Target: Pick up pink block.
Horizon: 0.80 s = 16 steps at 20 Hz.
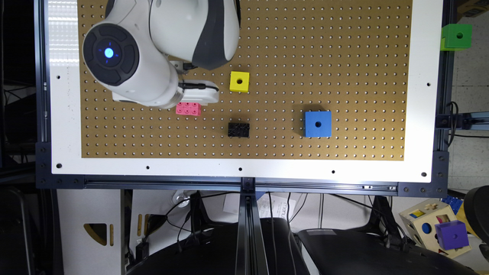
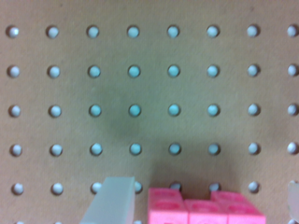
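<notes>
The brown pegboard surface (image 1: pixel 344 76), dotted with even rows of small holes inside a white frame, carries the white arm, whose gripper (image 1: pixel 198 93) hangs over the pink block (image 1: pixel 188 109) at the block's edge toward the exterior view's top. In the wrist view the gripper (image 2: pixel 201 205) is spread wide, one pale translucent finger (image 2: pixel 112 200) just beside the pink block (image 2: pixel 205 207) and the other far past it. The block is a small, bright pink plastic brick with round studs, lying flat.

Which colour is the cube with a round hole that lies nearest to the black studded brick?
Yellow cube; the exterior view shows it best.
</notes>
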Each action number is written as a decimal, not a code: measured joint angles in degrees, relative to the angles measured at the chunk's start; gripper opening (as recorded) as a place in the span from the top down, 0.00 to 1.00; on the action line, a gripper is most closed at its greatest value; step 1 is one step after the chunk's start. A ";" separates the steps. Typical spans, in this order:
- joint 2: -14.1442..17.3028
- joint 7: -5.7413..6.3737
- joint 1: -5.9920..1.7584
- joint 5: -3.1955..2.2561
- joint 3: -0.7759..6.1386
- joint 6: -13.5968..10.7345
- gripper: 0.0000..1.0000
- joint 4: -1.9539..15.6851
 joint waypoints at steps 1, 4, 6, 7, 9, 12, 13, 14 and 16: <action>0.29 0.00 0.00 0.00 -0.01 -0.02 0.00 0.39; 0.56 0.00 0.00 0.00 -0.01 -0.02 0.00 0.71; 0.58 0.00 0.00 0.00 -0.01 -0.02 0.00 0.74; 0.93 0.00 0.02 0.00 0.02 0.02 0.00 0.74; 3.10 0.00 0.03 0.00 0.05 1.51 0.00 0.90; 4.85 0.06 0.01 -0.09 0.02 2.31 1.00 2.08; 4.85 0.06 0.01 -0.09 0.02 2.31 1.00 2.08; 4.85 0.06 0.01 -0.09 0.02 2.31 1.00 2.08; 4.85 0.06 0.01 -0.09 0.02 2.31 1.00 2.08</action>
